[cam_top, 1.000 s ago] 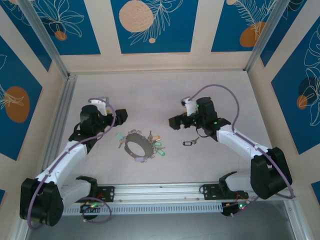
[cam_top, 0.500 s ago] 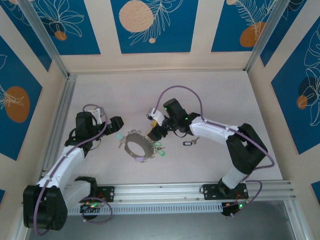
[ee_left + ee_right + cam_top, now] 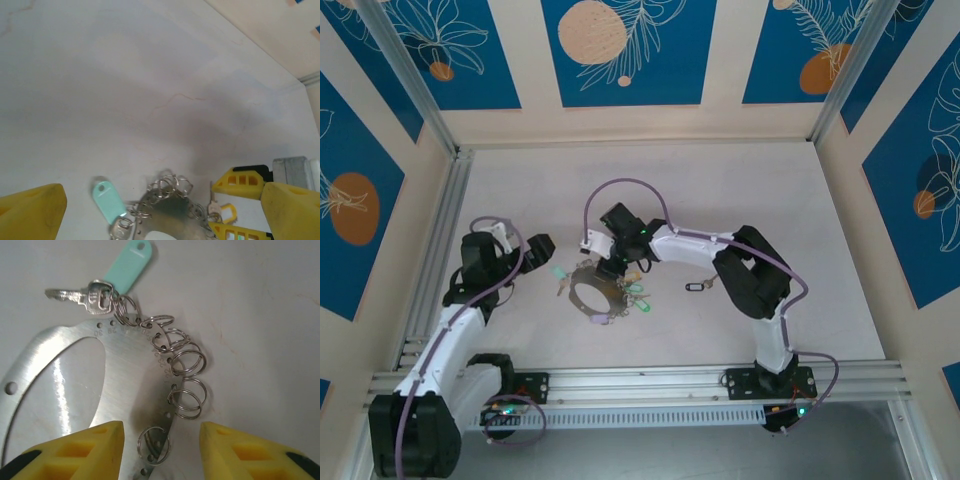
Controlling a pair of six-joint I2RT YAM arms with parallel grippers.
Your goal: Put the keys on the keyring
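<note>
Robotics laboratory test cell. Aluminium profile posts are framing an enclosure, and wall panels printed with blue leaf motifs are closing in a pale counter. The left arm and the right arm, trailing purple cables, are standing bolted to a slotted metal rail along the near edge.
</note>
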